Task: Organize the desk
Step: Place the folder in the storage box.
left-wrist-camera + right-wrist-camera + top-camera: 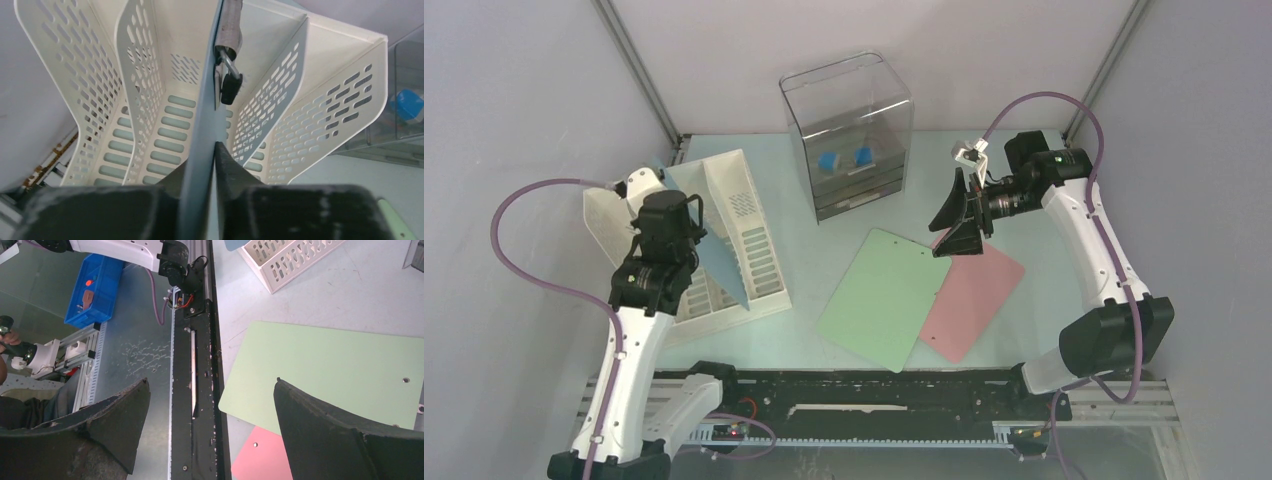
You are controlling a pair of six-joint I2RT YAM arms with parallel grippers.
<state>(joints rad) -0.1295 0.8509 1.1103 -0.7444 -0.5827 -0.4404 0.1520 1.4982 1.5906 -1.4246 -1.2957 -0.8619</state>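
Note:
The desk (824, 255) is a pale mint-green tabletop. My left gripper (679, 222) is shut on the edge of a blue clipboard (716, 255) that stands upright in a middle slot of the white file rack (759, 255). In the left wrist view the fingers (229, 167) pinch the clipboard (202, 125), whose metal clip (229, 82) is at the far end. My right gripper (959, 228) is open and empty, hovering over the far edges of a green clipboard (882, 298) and a pink clipboard (976, 300) that lie flat and overlap.
A clear plastic drawer box (849, 125) with small blue items inside stands at the back centre. The black rail (202, 365) runs along the front edge. Grey walls close in the sides. The rack (325, 100) fills the left side.

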